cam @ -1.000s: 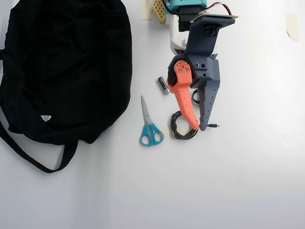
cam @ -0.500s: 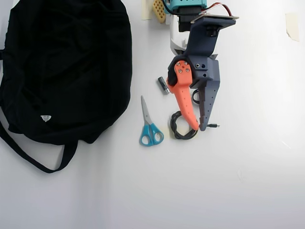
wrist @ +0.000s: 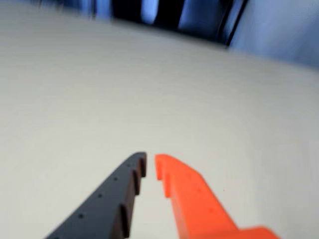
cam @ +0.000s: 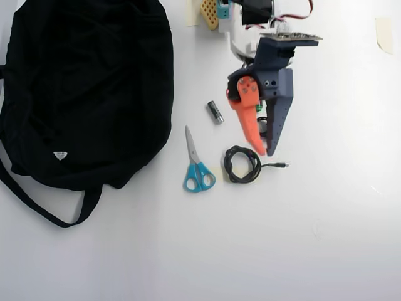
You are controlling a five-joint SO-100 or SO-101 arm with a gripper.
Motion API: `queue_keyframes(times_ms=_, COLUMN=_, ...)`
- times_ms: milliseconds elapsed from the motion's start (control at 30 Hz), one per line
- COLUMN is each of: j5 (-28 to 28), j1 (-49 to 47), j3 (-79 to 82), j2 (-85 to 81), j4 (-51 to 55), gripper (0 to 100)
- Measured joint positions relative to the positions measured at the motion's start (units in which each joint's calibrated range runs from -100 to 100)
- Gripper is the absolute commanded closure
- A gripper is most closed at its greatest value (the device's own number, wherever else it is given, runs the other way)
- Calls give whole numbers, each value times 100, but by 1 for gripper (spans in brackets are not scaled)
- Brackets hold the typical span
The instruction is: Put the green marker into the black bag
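Under pincer (cam: 264, 152), green marker (cam: 259, 108) mostly hidden; pincer tips nearly together, holding nothing; wrist view blurred.

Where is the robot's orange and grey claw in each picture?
Overhead view: the gripper is at upper right of centre, tips pointing down at the coiled black cable.
Wrist view: the gripper rises from the bottom edge, tips nearly together over bare white table.
Shared landmark: the orange finger.

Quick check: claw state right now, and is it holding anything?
Claw: nearly closed, a narrow gap between the tips, nothing held.
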Motion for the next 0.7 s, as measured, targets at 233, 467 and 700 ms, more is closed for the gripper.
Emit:
queue_keyframes(times_ms=233, j5=-557, j1=-44, j3=-8, j2=-581, j4=2173, gripper=98)
queue_keyframes(times_ms=467, j5=-1133, j1=-331, j3=-8, j2=-589, j4=3718, gripper=98)
queue_keyframes(times_ms=700, j5=-1192, j1=-367, j3=-8, j2=-897, j4=4448, gripper=98)
